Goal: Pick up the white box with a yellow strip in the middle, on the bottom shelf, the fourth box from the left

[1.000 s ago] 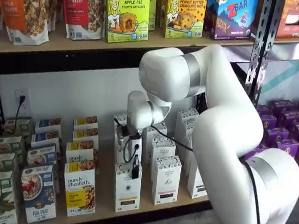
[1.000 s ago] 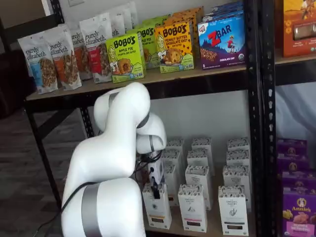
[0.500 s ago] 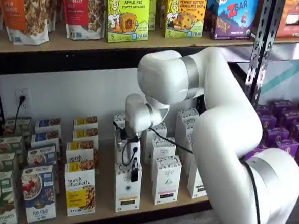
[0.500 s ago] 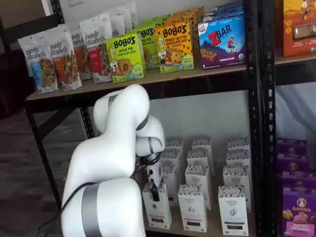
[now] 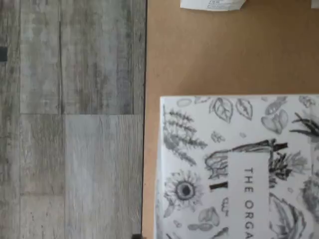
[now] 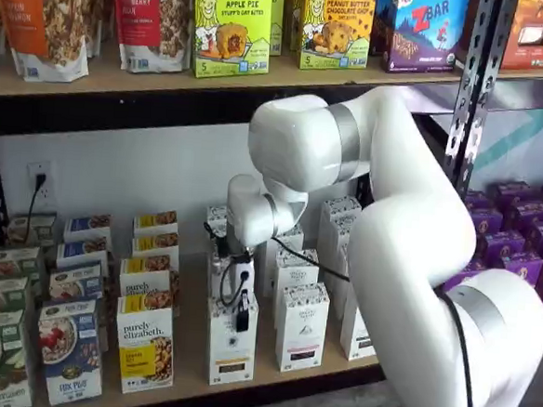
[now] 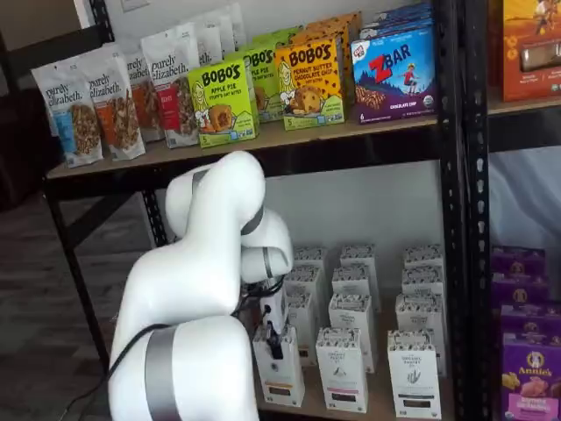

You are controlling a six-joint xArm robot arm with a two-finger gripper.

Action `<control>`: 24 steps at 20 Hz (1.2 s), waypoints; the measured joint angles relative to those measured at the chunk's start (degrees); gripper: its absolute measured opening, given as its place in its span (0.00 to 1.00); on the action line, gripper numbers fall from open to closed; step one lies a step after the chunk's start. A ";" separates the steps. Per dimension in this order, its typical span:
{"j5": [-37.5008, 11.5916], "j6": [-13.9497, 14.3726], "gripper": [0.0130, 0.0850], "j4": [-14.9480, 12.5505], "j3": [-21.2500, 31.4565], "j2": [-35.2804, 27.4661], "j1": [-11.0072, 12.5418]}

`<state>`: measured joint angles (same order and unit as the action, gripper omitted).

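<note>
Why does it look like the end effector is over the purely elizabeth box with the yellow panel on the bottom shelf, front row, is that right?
Not right. The end effector is down at the top of the white box beside it, not the purely elizabeth box. Both shelf views show this. The rest holds: front row, bottom shelf.

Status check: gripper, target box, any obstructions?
Gripper at top of the white box, fingers side-on, grip unconfirmed. Box upright on the bottom shelf. Neighbouring carton stands apart.
</note>
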<state>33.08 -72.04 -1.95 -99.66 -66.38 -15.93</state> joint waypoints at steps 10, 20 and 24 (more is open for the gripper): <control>0.30 0.50 0.78 -0.73 0.68 0.42 0.11; -0.49 -0.62 0.56 0.55 2.65 1.66 0.17; -1.02 0.84 0.50 -0.93 4.18 2.62 -0.04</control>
<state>32.06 -71.20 -2.89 -95.48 -63.76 -15.96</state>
